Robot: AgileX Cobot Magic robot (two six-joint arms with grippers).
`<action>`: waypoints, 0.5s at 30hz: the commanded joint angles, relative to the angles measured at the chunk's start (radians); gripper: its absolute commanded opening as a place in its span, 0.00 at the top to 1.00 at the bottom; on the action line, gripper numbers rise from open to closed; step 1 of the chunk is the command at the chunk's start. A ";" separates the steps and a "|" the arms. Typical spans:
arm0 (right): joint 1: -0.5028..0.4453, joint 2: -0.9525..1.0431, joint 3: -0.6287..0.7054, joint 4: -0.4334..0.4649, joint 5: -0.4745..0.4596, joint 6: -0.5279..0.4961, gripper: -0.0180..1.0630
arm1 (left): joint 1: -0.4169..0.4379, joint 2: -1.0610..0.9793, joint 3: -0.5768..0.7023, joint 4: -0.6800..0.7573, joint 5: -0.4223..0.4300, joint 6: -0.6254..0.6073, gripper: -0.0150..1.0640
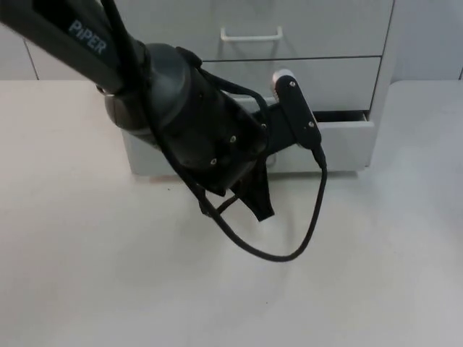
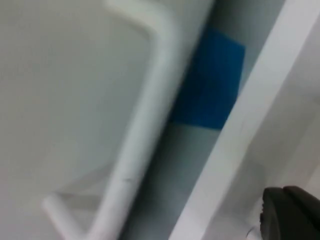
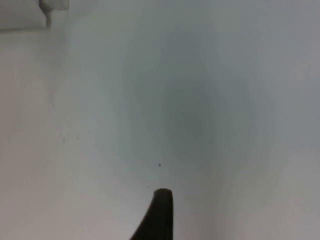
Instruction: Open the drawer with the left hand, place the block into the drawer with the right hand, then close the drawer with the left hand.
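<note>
The white drawer cabinet stands at the back of the table. Its bottom drawer is pulled out a little, with a dark gap behind its front. In the left wrist view the blue block lies inside that drawer, just behind the white bar handle. My left gripper hangs in front of the drawer front, pointing down at the table, and its tip sits close to the drawer's edge. My right gripper waits over bare table with nothing at it.
A shut upper drawer with a white handle sits above the open one. The left arm's bulky wrist covers the cabinet's left half. A corner of the cabinet appears in the right wrist view. White table spreads in front.
</note>
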 commanded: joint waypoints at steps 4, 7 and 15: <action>-0.006 -0.005 0.001 -0.006 -0.010 -0.001 0.26 | 0.037 0.021 -0.030 0.004 0.059 -0.021 0.99; -0.006 -0.005 0.001 -0.006 -0.010 -0.001 0.26 | 0.039 0.034 -0.047 0.004 0.093 -0.044 0.99; -0.006 -0.005 0.001 -0.006 -0.014 0.003 0.26 | 0.039 0.058 -0.100 0.004 0.132 -0.055 0.99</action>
